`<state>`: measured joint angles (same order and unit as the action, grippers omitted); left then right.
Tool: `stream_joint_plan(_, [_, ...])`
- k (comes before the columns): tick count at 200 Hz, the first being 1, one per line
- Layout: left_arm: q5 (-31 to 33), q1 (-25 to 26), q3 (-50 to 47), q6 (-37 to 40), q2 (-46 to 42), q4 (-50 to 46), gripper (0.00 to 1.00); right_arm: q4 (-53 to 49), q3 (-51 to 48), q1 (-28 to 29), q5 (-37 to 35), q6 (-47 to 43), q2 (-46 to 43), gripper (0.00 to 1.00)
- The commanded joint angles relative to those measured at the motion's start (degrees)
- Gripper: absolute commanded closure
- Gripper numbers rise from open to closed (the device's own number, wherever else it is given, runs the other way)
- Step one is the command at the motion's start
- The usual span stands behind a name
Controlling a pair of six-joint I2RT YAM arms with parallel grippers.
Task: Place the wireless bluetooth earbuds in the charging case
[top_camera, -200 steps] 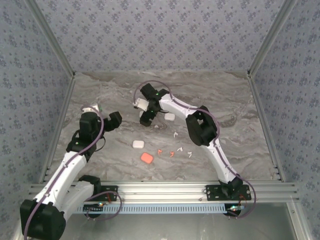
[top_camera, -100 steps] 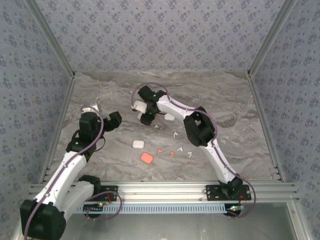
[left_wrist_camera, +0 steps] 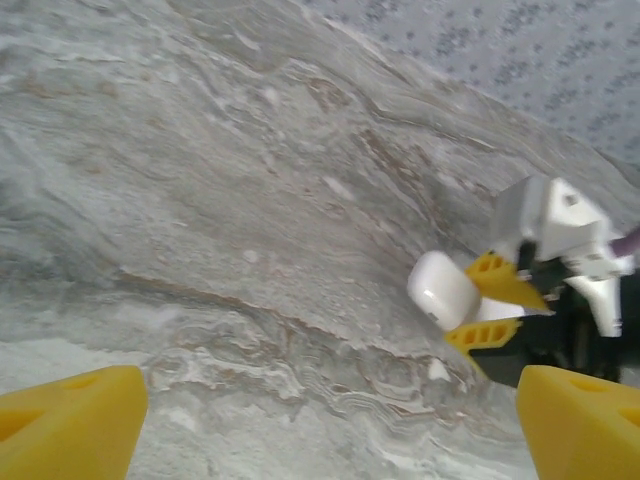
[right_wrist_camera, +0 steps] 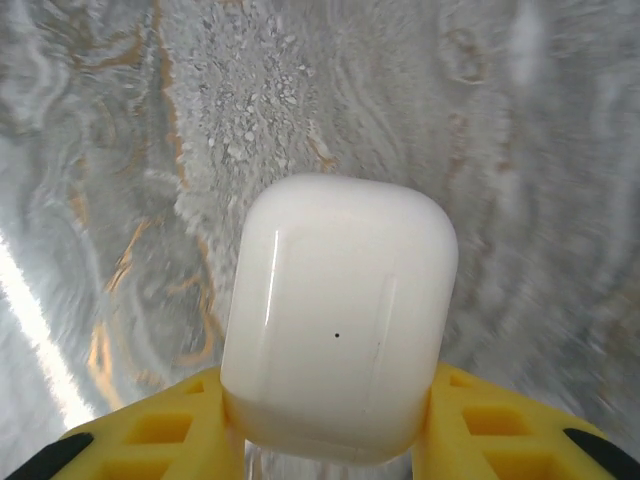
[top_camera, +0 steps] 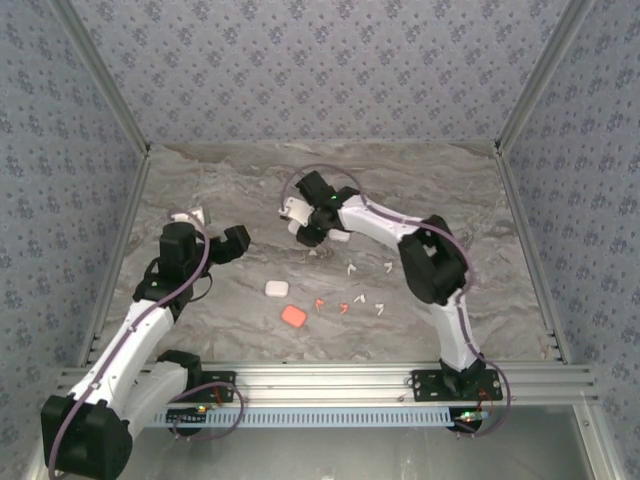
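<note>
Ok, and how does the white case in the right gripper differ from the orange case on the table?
Colour: the white case is glossy white, the orange case orange-red. State: the white case is clamped in the right gripper; the orange case lies free on the table. Place: the white case is farther back, the orange case near the front by the earbuds. Both are small and rounded.
</note>
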<state>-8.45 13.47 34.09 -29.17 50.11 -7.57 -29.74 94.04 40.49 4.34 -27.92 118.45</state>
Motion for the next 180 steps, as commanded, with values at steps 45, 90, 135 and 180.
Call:
stream_joint_plan(45, [-31.94,-0.42,9.29,0.64,7.16,9.64,0.15,16.25,-20.82,1.33,-0.36,1.14,-27.80,0.59])
stream_joint_plan(90, [-43.42,2.07,13.12,-0.66,14.05,14.37,0.20,15.86,-24.58,5.76,-3.90,-4.72,-35.92,0.59])
stream_joint_plan(135, [-45.08,7.04,15.28,1.23,17.30,14.43,0.22,15.53,-24.63,8.45,-5.99,-7.31,-37.73,0.59])
stream_joint_plan(180, [-44.90,8.40,16.43,2.29,19.14,12.68,0.43,15.29,-24.43,9.34,-6.58,-7.77,-38.25,0.59])
